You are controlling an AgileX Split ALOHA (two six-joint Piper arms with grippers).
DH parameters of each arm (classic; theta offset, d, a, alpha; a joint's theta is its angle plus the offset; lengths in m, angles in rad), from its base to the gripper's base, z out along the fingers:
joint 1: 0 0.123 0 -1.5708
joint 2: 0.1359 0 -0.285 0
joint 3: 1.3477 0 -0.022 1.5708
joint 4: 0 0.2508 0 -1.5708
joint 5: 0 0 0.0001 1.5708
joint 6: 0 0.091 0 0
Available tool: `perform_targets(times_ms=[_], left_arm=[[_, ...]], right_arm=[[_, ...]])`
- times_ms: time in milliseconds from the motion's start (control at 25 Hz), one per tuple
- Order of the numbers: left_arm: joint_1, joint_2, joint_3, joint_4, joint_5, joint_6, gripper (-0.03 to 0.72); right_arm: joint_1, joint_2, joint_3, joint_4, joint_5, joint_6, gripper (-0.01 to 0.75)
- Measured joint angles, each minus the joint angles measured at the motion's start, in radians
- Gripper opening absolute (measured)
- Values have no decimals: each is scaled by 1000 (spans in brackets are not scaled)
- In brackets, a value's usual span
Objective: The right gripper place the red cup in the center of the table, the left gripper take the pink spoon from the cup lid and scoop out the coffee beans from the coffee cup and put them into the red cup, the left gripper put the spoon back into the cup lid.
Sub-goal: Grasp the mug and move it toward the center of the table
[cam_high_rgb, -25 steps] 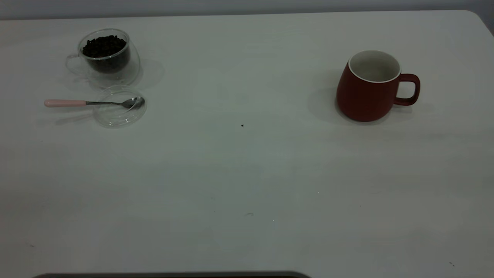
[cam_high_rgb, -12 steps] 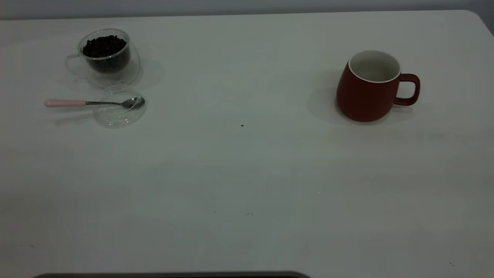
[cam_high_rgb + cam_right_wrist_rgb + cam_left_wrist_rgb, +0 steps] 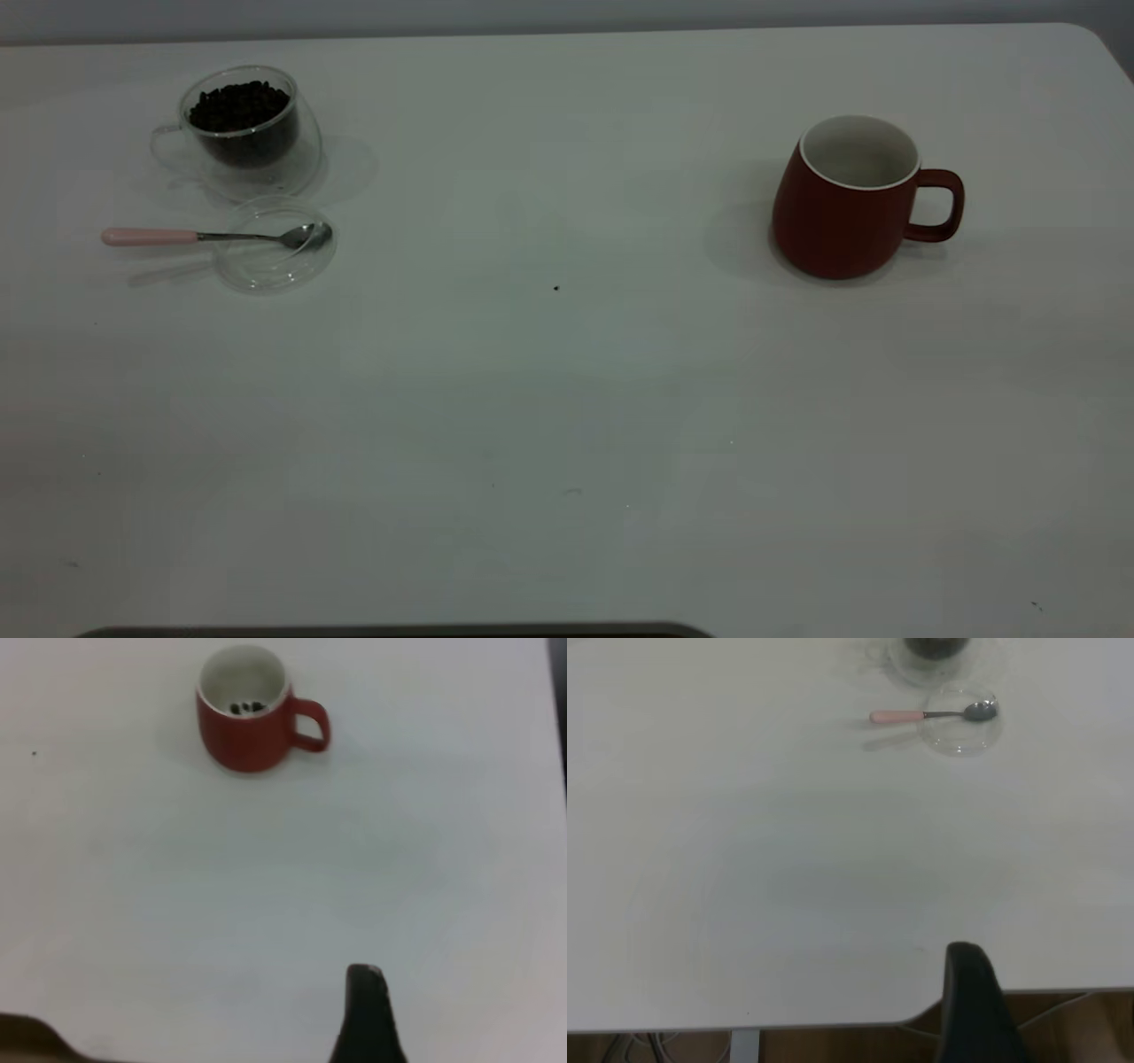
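- The tabletop [image 3: 567, 399] is taking up nearly the whole exterior view; its centre is carrying only a tiny dark speck [image 3: 556, 288].
- The red cup [image 3: 842, 204] is standing upright at about 2 o'clock from centre, handle pointing to 3 o'clock. The right wrist view is showing a few dark bits inside. It is likely heavy, stiff and smooth; gripping across the rim or by the handle looks safest.
- The coffee cup [image 3: 248, 133] is sitting at about 10 o'clock, holding the coffee beans [image 3: 237, 105]. Glass, so probably fragile and slippery.
- The cup lid [image 3: 275, 257] is lying just beside it, toward 6 o'clock.
- The pink spoon [image 3: 213, 236] is resting with its bowl on the lid and its handle sticking out to 9 o'clock. Light and thin; the pink handle looks like the place to pinch.
- The left hand [image 3: 974, 1010] and right hand [image 3: 365, 1019] are hanging near the tabletop edge, well apart from everything; only one dark finger of each is showing, so I cannot tell released or clenched.
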Motion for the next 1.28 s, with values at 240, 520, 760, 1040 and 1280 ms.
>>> perform_targets(times_ms=[240, 520, 760, 1040, 1280], left_arm=[[0, 0, 0, 0, 0, 0, 480], [0, 0, 0, 0, 0, 1, 480], [0, 0, 0, 0, 0, 3, 480], [0, 0, 0, 0, 0, 3, 480], [0, 0, 0, 0, 0, 3, 480]], right_arm=[[0, 401, -8, 79, -318, -196, 595], [0, 837, -173, 135, -426, -405, 591], [0, 1132, -321, 140, -524, -596, 591], [-17, 1466, -447, 142, -741, -956, 591], [-19, 1645, -506, 142, -877, -1228, 591]])
